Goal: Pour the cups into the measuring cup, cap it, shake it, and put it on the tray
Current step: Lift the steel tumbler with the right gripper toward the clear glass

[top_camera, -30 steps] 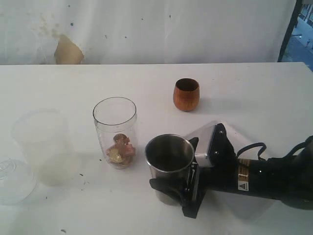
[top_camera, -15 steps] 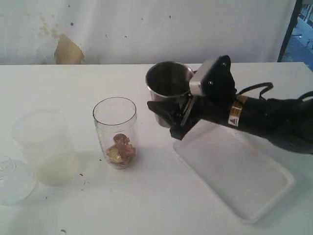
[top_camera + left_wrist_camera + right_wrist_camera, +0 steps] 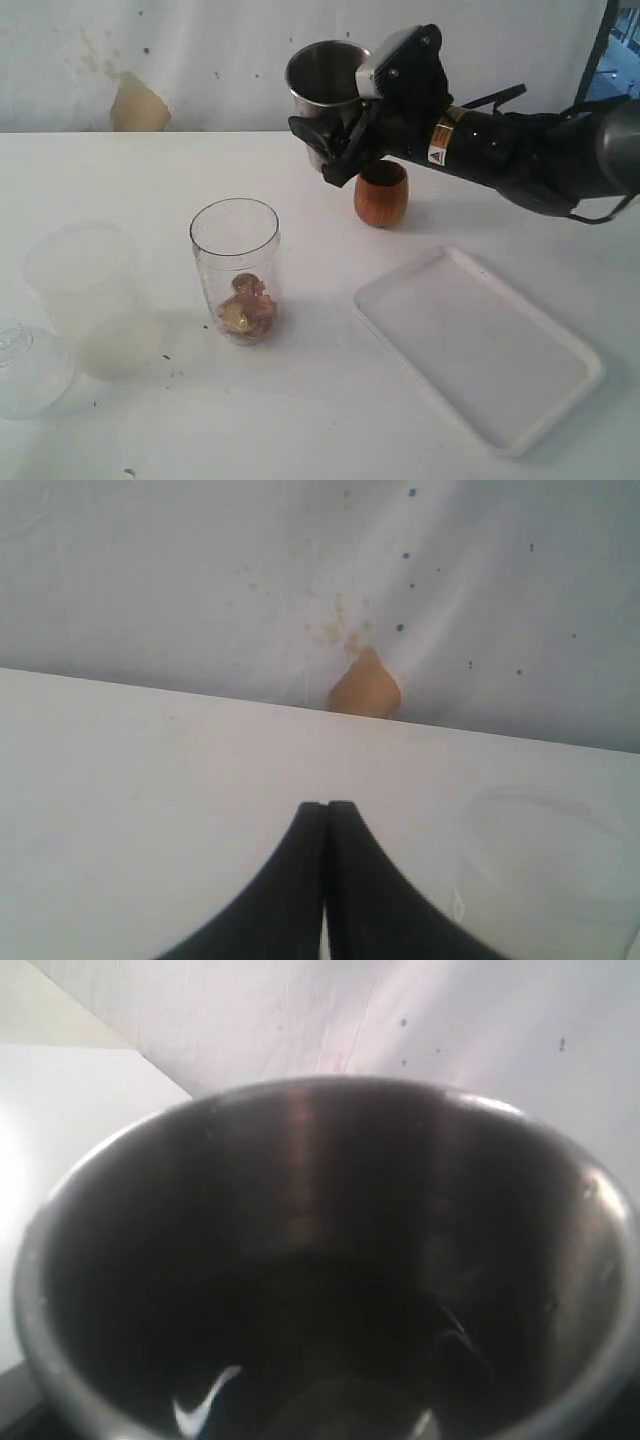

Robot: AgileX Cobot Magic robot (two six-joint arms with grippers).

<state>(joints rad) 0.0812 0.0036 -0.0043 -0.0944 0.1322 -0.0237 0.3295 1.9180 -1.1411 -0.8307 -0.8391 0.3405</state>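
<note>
My right gripper (image 3: 335, 140) is shut on the steel tumbler (image 3: 325, 85), held upright high above the table's back middle; its dark inside (image 3: 320, 1290) fills the right wrist view. The brown wooden cup (image 3: 381, 193) stands on the table just below and right of it. The clear measuring cup (image 3: 236, 270) stands left of centre with brown and gold bits at its bottom. The clear domed cap (image 3: 20, 365) lies at the left edge. The white tray (image 3: 480, 345) lies at the front right. My left gripper (image 3: 325, 810) is shut and empty above bare table, out of the exterior view.
A wide frosted plastic cup (image 3: 90, 300) stands left of the measuring cup. A white backdrop with a tan patch (image 3: 138, 103) closes the back of the table. A dark frame post (image 3: 592, 60) stands at the far right.
My right gripper has carried the steel tumbler from the table's front, up and back over the tray, and now holds it high above the wooden cup. The tray came into full sight.
</note>
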